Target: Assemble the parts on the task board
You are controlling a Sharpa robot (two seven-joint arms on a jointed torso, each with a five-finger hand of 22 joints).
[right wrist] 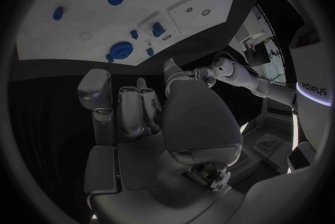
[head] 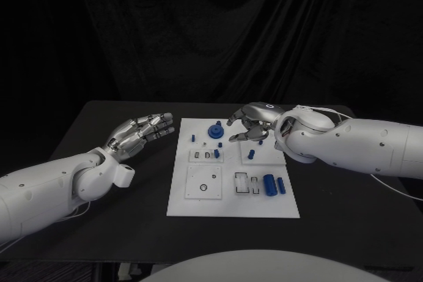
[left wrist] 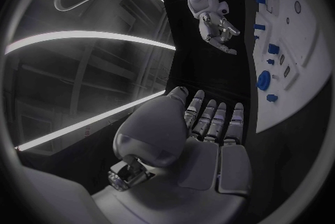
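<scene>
The white task board (head: 195,202) lies in the middle of the black table. On its far part sit a round blue part (head: 214,133) and small blue pegs (head: 251,153); two blue cylinders (head: 275,185) lie near its right edge. My right hand (head: 249,126) hovers over the board's far edge, just right of the round part, fingers loosely curved with nothing in them. My left hand (head: 141,134) floats left of the board, fingers stretched out and empty. The right wrist view has the right hand (right wrist: 147,123) below the board (right wrist: 84,12) and the round part (right wrist: 121,49).
Rectangular recesses and small holes (head: 203,188) mark the board's near half. Bare black table (head: 115,233) surrounds the board on all sides. A dark curtain hangs behind the table. The left wrist view shows my left hand (left wrist: 202,140) beside the board (left wrist: 307,67).
</scene>
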